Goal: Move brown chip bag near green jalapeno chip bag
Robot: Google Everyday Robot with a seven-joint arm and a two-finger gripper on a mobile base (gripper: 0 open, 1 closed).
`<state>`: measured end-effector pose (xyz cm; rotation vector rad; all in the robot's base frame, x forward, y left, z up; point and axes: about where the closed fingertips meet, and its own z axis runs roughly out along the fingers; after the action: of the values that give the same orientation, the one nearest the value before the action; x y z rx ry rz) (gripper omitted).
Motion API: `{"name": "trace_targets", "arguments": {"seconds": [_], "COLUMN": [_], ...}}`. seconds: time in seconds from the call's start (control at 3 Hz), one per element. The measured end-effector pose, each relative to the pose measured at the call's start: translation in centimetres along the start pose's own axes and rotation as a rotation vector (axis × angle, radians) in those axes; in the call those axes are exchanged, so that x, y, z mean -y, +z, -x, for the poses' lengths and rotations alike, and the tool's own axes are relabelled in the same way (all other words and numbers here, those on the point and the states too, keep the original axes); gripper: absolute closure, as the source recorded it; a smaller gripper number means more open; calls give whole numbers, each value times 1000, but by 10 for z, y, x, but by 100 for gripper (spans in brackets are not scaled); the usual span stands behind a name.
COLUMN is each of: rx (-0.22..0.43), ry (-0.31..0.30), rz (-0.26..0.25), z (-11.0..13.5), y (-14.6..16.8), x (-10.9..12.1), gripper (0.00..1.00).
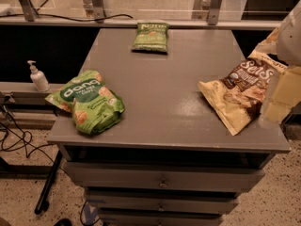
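The large crinkled pale-tan chip bag with a dark brown panel and white "Sea Salt" lettering (237,98) lies on the right side of the grey table (164,93), close to the right edge. Its long axis runs on a slant, from a pale corner at the near left up to its lettered end at the far right. The pale, blocky end effector (277,102) is at the right margin of the camera view and overlaps that bag's right end, so the bag lies immediately to the left of it. Whether it is spread, pressed together or already pinching the bag cannot be told, nor whether it touches the bag at all. The small flat olive-green jalapeno chip bag with pale lettering at its top (150,36) rests at the far edge of the table, about mid-width, well apart from the brown bag. The relation that matters is this one: from the end effector and the brown bag, the goal lies away and to the left, diagonally across bare table. The puffy bright-green "danq" bag (87,102) sits at the near left corner, off that line, and should not be in the way. A white pump bottle (37,76) stands beyond the table's left side.
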<state>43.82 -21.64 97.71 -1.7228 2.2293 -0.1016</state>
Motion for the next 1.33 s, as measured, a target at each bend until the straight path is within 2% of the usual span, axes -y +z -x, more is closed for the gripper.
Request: {"name": "trace_targets", "arguments": {"seconds": [0.67,1.0,1.33], "rx": [15,50,107], "ry": [-23,-74,-152], "rz": [-16,-42,-69], "z": [-4,-20,-43], "y": [1,8,22], "x": [5,18,40], "gripper": [0,0,0]}}
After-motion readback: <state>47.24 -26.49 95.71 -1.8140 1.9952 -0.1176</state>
